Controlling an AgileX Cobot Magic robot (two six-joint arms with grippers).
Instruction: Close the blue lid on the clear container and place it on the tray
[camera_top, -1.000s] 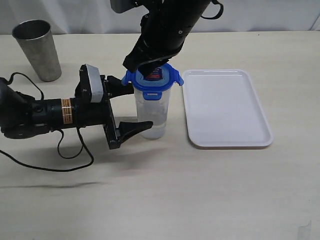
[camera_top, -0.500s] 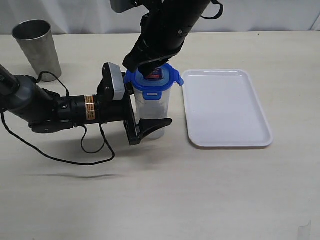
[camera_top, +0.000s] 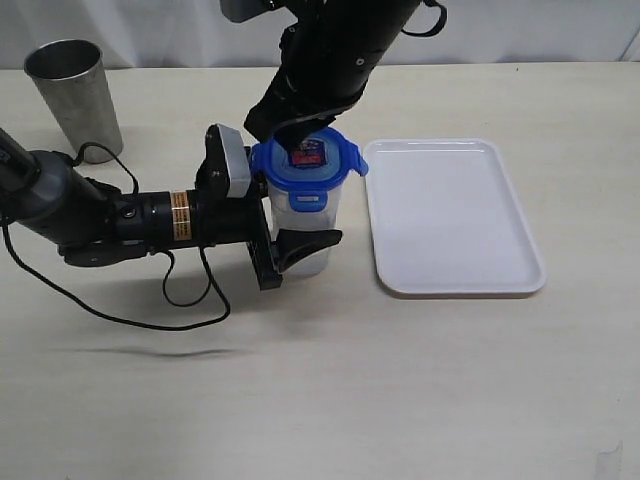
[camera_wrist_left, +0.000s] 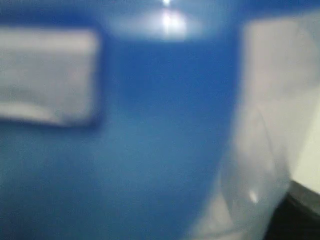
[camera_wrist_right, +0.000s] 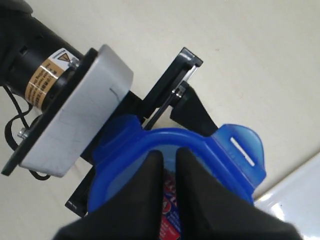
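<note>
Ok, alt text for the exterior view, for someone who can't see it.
A clear container with a blue lid on top stands beside a white tray. The left gripper straddles it from the side; the right gripper meets the lid from above. A steel cup stands apart.

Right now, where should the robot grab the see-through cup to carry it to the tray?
Its smooth side wall, below the blue lid, coming level from the side away from the tray. The clear container stands upright, tabs stick out at the top, and the left gripper straddles that wall.
</note>
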